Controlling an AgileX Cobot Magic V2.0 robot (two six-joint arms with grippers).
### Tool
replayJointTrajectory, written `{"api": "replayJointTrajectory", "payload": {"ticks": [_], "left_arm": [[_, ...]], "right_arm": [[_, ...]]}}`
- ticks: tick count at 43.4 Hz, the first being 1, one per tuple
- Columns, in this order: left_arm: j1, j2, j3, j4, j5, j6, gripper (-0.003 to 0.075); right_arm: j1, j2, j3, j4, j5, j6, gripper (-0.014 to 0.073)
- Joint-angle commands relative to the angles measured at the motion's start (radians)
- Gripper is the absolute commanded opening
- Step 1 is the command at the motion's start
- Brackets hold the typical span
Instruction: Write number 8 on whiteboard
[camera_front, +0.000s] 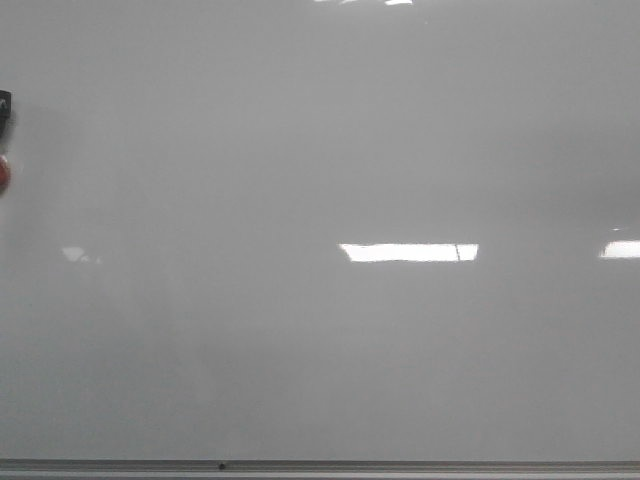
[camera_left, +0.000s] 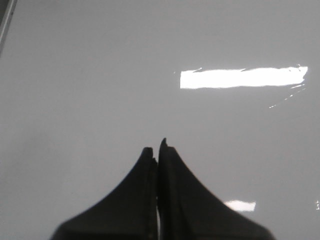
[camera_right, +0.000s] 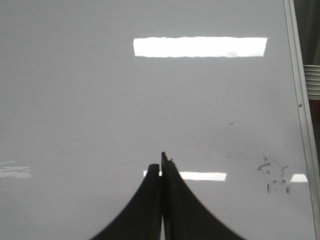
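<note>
Two hands of mine are in front of the whiteboard (camera_front: 320, 200), and both have their fingers pressed together on nothing: the left hand (camera_left: 158, 152) shows only a hairline seam between its dark fingers, and the right hand (camera_right: 161, 167) looks the same. I see no marker in either of them, and no marker anywhere on the board.

The whiteboard stands upright ahead of both hands and fills nearly every view. Its long axis runs side to side across my front, with the grey edge strip (camera_front: 320, 466) along the bottom. From the right hand, another stretch of that metal edge (camera_right: 300, 105) lies off to the outer side, with faint dark smudges (camera_right: 272, 175) just inside it. From the left hand, a sliver of edge (camera_left: 6, 25) shows far off at the opposite side.

No figure 8 is on the board; the bright rectangles are only light reflections. So I judge the writing has not begun. Neither hand seems clearly nearer the open middle of the board, and both point forward at its upright face. My guess is that a pen must be picked up first, but I cannot tell where one lies.
</note>
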Motion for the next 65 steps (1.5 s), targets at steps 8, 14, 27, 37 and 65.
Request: {"api": "replayJointTrajectory", "payload": {"ticks": [8, 14, 27, 37, 65], "left_arm": [[0.000, 0.191, -0.186, 0.000, 0.116, -0.010, -0.0021], [0.000, 0.242, -0.176, 0.000, 0.150, -0.010, -0.0021], [0.000, 0.335, -0.165, 0.000, 0.238, -0.010, -0.0021], [0.000, 0.383, -0.161, -0.002, 0.251, -0.010, -0.0019], [-0.058, 0.769, -0.231, 0.022, 0.286, 0.027, 0.0491]], "right_arm": [[0.000, 0.230, -0.229, -0.004, 0.137, -0.006, -0.0108], [0.000, 0.326, -0.239, -0.004, 0.190, -0.006, -0.0108], [0.000, 0.478, -0.238, -0.004, 0.226, -0.006, -0.0108], [0.001, 0.588, -0.238, -0.004, 0.320, -0.063, -0.0004], [0.001, 0.625, -0.238, 0.009, 0.345, -0.062, 0.0574]]}}
